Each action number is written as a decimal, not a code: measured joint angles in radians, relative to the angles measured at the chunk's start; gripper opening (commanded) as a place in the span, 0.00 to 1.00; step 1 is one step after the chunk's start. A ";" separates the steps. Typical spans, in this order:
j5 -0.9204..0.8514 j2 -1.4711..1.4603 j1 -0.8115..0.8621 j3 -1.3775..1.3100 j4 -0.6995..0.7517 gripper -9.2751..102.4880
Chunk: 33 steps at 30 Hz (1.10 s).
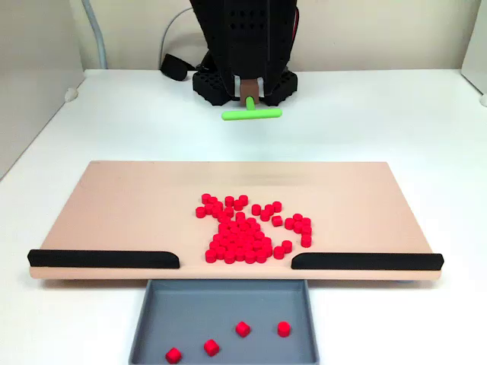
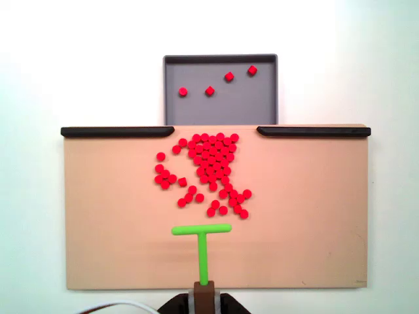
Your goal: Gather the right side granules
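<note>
Red granules (image 2: 209,167) heaped mid-board (image 2: 314,216) | 4 in tray (image 2: 262,108) | gripper (image 2: 203,291) clamps green T-stick (image 2: 202,245)

Tan flat board (image 1: 129,205) lying on a white bench (image 1: 380,129), two black rails (image 1: 103,259) along one long edge with a gap between them, grey tray (image 2: 262,108) just beyond that gap, grey cables (image 1: 173,67) near the wall
</note>
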 measured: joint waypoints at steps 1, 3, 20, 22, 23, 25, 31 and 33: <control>0.000 0.000 0.000 0.000 0.000 0.08; 0.000 -0.006 -0.018 0.000 0.000 0.08; -0.002 -0.021 -0.043 0.000 0.000 0.08; -0.002 -0.023 -0.043 0.000 0.000 0.08; -0.002 -0.023 -0.043 0.000 0.000 0.08; -0.002 -0.025 -0.043 0.000 0.000 0.08; -0.002 -0.025 -0.040 0.000 0.000 0.08; -0.002 -0.025 -0.040 0.000 0.000 0.08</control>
